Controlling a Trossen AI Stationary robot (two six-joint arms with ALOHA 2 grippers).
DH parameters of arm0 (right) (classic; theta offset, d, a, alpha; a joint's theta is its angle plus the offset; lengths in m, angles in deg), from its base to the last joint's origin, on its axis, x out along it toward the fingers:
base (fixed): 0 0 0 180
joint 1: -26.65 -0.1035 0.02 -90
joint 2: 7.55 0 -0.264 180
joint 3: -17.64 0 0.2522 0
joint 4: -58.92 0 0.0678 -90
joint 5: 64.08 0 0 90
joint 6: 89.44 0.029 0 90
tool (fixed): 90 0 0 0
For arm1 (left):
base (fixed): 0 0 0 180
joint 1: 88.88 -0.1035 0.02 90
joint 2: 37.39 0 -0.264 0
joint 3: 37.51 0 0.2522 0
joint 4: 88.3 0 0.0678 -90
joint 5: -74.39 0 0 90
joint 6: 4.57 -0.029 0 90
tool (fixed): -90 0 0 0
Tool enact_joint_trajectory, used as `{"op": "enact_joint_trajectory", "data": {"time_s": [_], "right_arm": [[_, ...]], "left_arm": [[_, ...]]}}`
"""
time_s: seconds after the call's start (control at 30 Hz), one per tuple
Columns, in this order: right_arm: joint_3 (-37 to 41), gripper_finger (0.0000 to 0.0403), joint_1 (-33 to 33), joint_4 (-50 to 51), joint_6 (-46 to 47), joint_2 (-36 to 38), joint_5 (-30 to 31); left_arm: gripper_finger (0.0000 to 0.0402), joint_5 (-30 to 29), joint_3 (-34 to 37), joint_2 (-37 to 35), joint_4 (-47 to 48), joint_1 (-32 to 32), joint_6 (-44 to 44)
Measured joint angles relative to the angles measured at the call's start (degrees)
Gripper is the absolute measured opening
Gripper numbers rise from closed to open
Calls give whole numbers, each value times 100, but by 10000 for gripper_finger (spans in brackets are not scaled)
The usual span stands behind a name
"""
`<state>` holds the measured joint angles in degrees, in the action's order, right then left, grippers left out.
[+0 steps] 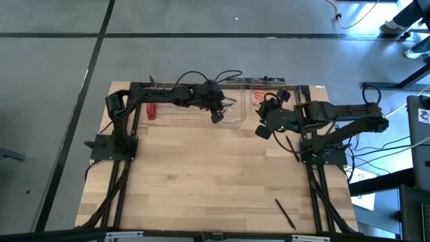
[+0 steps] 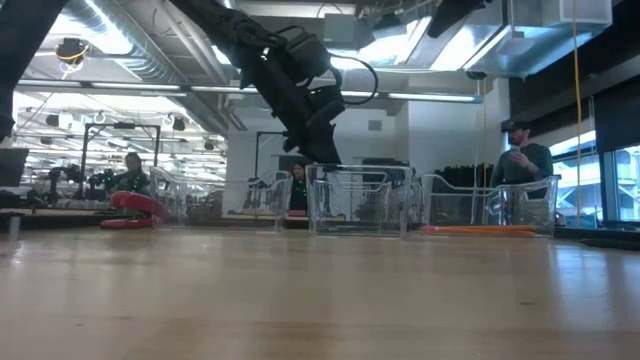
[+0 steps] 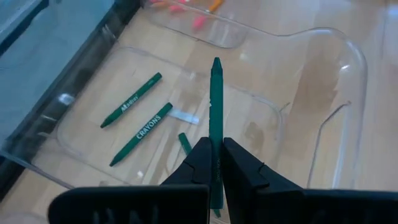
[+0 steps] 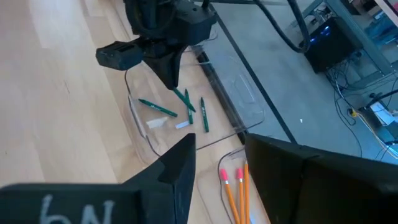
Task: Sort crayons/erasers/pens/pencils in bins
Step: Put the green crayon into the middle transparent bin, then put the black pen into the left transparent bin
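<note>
My left gripper [image 3: 214, 149] is shut on a green crayon [image 3: 216, 99] and hangs over the middle clear bin [image 1: 235, 111] at the table's far edge. Three more green crayons [image 3: 132, 99] [image 3: 142, 132] lie flat on that bin's floor. The right-hand bin [image 1: 262, 94] holds orange pencils [image 4: 236, 186] with pink tips. A black pen [image 1: 285, 214] lies on the table at the near right. My right gripper [image 4: 217, 149] stands open and empty above the table, near the right-hand bin [image 4: 224, 168]. My left gripper pinches the crayon's rear half [image 3: 216, 146] between its two fingers. The crayon runs along the fingers, its pointed tip [image 3: 216, 62] sticking out ahead of them. The fingers slant down from the table's left. The crayon hangs clear above the bin's floor.
A red stapler [image 1: 151, 109] lies at the far left, by the left bin. A small white scrap [image 3: 185, 117] lies in the middle bin. People [image 2: 525, 160] stand in the room beyond the table. The near half of the wooden table [image 1: 215, 181] is bare apart from the pen.
</note>
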<state>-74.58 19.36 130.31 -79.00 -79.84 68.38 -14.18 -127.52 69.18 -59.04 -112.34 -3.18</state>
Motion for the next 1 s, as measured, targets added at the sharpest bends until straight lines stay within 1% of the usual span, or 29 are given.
{"op": "enact_joint_trajectory", "data": {"time_s": [0.13,0.43,0.53,0.6,0.67,0.77,0.83,0.93,1.0], "right_arm": [[0,142,17,0,-97,0,0],[2,142,17,2,-198,0,-2],[2,142,17,2,-173,0,-18],[2,142,17,9,-122,8,-144],[-27,142,43,149,111,69,-352],[-69,142,81,382,664,319,-787],[-73,142,116,768,1168,494,-1217],[-74,142,283,1690,2263,613,-2201],[-54,142,391,2391,3160,611,-2546]], "left_arm": [[17,-129,0,-1,-45,0,0],[74,-131,0,-1,-104,-2,262],[79,-136,0,-1,-104,-4,262],[79,-134,0,-1,-130,-3,269],[77,-125,1,-47,-126,-3,274],[79,-21,2,-313,-93,48,296],[80,-16,2,-562,19,159,263],[78,-35,2,-900,207,407,29],[77,-39,2,-1114,325,572,-77]]}}
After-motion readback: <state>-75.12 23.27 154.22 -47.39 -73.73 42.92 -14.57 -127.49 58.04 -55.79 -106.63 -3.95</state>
